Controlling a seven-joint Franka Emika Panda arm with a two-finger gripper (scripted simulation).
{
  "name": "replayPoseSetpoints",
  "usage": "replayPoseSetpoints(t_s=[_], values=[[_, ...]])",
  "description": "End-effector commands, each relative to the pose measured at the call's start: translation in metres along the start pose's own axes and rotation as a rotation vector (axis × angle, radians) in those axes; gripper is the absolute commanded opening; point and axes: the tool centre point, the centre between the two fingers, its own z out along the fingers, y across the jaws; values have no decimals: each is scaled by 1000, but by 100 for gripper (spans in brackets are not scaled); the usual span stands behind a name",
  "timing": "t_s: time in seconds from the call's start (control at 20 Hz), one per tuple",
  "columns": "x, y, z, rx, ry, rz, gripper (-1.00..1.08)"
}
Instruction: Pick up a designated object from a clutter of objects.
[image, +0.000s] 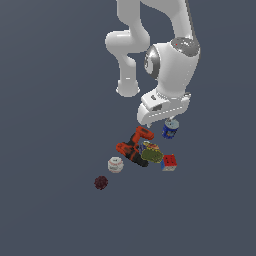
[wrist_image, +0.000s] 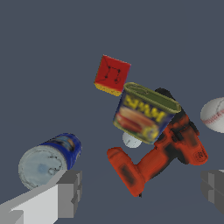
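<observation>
The end effector hung spread above the drill, the can outside one finger, seemingly raised off the clutter; so loose a hold risked dropping it.

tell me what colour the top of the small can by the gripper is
Pale silver-grey, above a blue body; the can shows best in the wrist view.

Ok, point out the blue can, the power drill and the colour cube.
blue can (image: 170, 130): exterior view, on its labelled side.
power drill (wrist_image: 153, 164): wrist view, on its orange-red body.
colour cube (wrist_image: 113, 74): wrist view, on its red face.
</observation>
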Motion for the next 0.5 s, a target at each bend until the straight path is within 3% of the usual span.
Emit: replayPoseSetpoints(t_s=[0.0, 0.45], values=[[-5, -31, 20, 1, 4, -84, 100], [-30, -104, 63, 13, 15, -287, 100]])
